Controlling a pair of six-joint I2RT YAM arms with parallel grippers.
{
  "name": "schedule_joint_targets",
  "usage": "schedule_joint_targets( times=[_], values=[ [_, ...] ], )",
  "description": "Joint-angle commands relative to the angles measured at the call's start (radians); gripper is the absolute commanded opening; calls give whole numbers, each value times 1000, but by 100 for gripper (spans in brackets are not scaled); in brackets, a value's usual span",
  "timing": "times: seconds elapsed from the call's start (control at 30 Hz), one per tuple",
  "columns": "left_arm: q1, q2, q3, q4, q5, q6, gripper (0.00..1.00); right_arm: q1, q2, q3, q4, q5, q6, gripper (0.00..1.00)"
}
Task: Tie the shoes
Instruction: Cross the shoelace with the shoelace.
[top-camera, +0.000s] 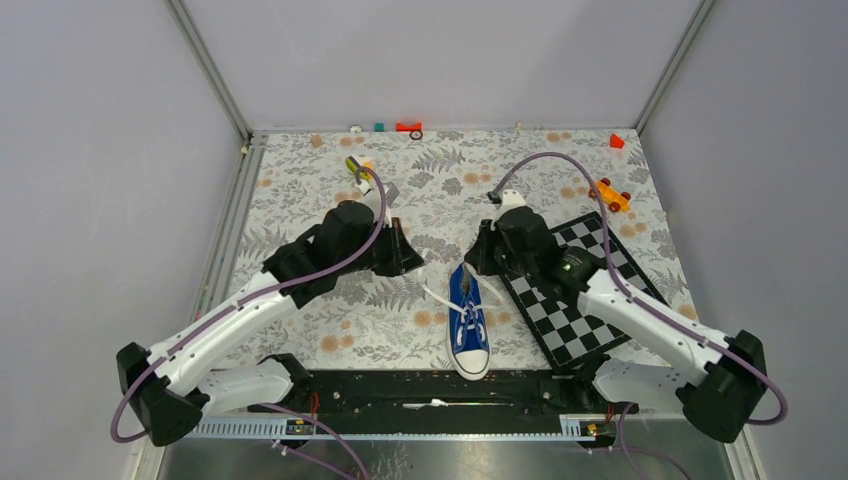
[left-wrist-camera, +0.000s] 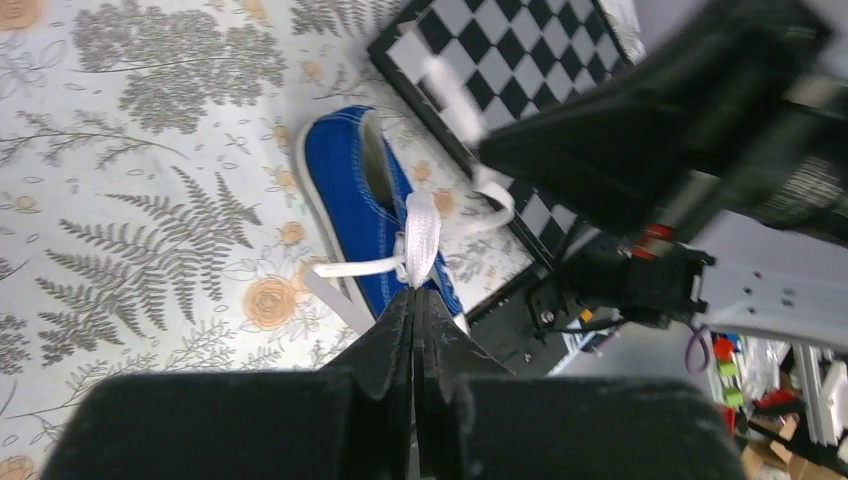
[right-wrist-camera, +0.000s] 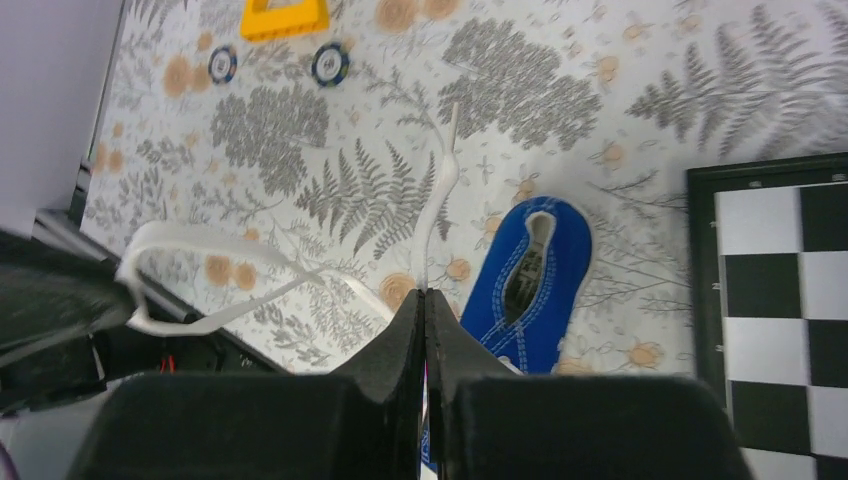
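Blue sneaker (top-camera: 468, 322) lies just beside the checkerboard (top-camera: 560, 322), on the side toward the left arm, not on it. The left gripper (left-wrist-camera: 412, 300) is pressed together, pinching the white laces (left-wrist-camera: 420, 235). The right gripper (right-wrist-camera: 424, 300) likewise pinches a strand. Both strands are lifted off the shoe. No bow or knot shows, so tying looks barely begun: crossing, looping and cinching are left. No readable brand or writing anywhere.

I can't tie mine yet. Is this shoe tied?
Untied. On the small blue canvas sneaker, the long white laces form no bow; left pincer and right pincer each pinch one loose strand.
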Motion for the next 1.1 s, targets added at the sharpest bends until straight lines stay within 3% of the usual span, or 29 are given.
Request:
schedule_joint_targets(
  times=[0.0,0.2,0.37,0.53,0.57,0.6,0.67,0.73,0.9,1.07],
  values=[
    [-25,-78,-16,101,69,20,0,-4,73,45,89,-169,47,0],
    [-36,-120,-50,169,83,4,0,-8,165,33,148,-294,82,0],
    [-55,-91,-86,260,153,10,0,-8,279,83,167,-540,100,0],
    [-87,-98,-112,345,192,-2,0,-9,289,57,137,-627,74,0],
    [-91,-101,-121,360,198,-3,0,-9,293,64,97,-644,54,8],
    [-91,-103,-132,372,198,-4,0,-9,293,78,49,-644,24,28],
    [-90,-99,-161,402,192,-10,0,-13,268,84,-54,-572,-22,49],
    [-91,-86,-166,422,198,-22,0,-30,199,40,-58,-508,-11,55],
    [-91,-42,-153,446,190,-37,0,-89,-8,-64,-84,-342,9,61],
    [-90,53,-103,451,137,-77,0,-98,-236,-135,-150,-115,29,59]
  ],
)
